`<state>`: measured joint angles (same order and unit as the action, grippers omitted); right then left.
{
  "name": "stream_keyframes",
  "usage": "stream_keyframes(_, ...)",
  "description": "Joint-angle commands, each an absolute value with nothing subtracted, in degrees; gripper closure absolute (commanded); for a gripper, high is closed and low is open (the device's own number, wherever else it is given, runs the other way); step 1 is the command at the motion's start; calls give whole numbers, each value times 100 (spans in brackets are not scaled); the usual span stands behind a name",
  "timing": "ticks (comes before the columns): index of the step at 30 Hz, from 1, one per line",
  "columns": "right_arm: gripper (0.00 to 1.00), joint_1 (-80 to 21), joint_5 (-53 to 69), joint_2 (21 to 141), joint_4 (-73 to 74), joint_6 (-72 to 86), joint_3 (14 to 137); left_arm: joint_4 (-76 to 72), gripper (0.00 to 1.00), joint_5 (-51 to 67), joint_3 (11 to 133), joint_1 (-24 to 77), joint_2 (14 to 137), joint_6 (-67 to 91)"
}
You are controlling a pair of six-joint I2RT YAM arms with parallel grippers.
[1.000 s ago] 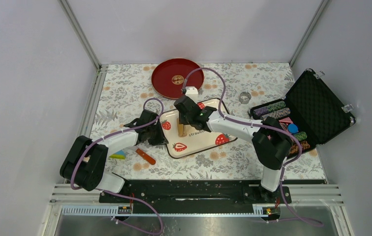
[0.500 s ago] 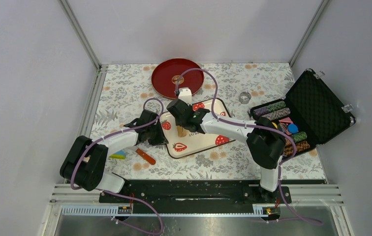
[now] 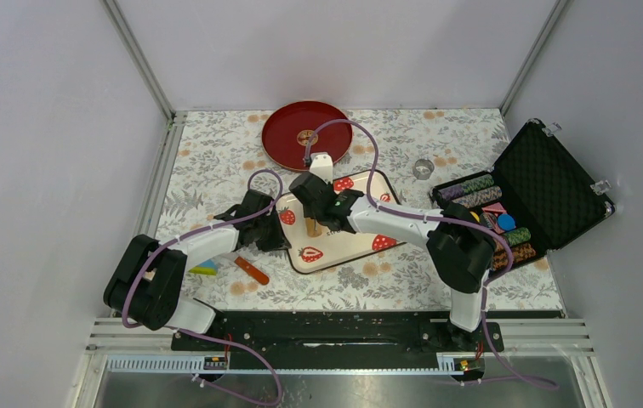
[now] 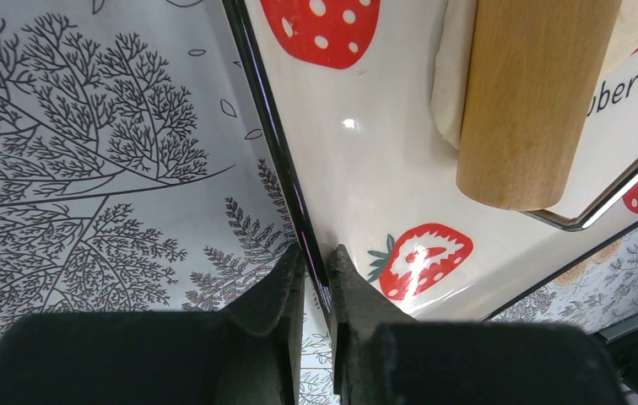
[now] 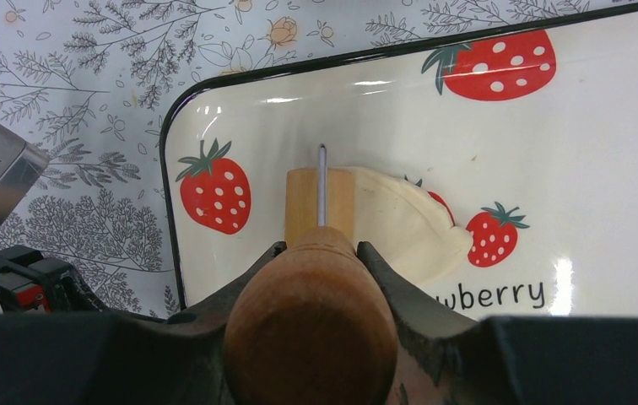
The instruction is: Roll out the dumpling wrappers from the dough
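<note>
A sheet of pale cream dough (image 5: 400, 221) lies on the white strawberry tray (image 3: 345, 245), and the wooden rolling pin (image 5: 303, 201) rests on its left part. My right gripper (image 5: 321, 246) is shut on the pin's brown handle (image 5: 311, 329). In the top view the right gripper (image 3: 316, 202) hangs over the tray's left half. My left gripper (image 4: 316, 261) is shut on the tray's black left rim (image 4: 275, 160), with the roller (image 4: 531, 101) and dough (image 4: 446, 84) ahead. No dumpling wrapper lies on the red plate (image 3: 284, 144).
An open black case (image 3: 548, 183) with poker chips stands at the right. A small clear cup (image 3: 423, 168) sits between it and the plate. An orange stick (image 3: 252, 270) and a blue-yellow piece (image 3: 205, 268) lie near my left arm.
My right gripper has barely moved the rolling pin over the dough, and is now still. The left gripper has stayed on the tray rim.
</note>
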<state>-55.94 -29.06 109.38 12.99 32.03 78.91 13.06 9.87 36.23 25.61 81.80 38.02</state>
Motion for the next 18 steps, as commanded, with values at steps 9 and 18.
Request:
stream_keyframes(9,100,-5871,-1692,11968,2671,4622,7663,1675,100,852,3501,2637,8324,3465)
stream_keyframes(18,100,-5879,-2069,12294,3270,4941,7986,1678,100,845,3505,2637,8326,3475)
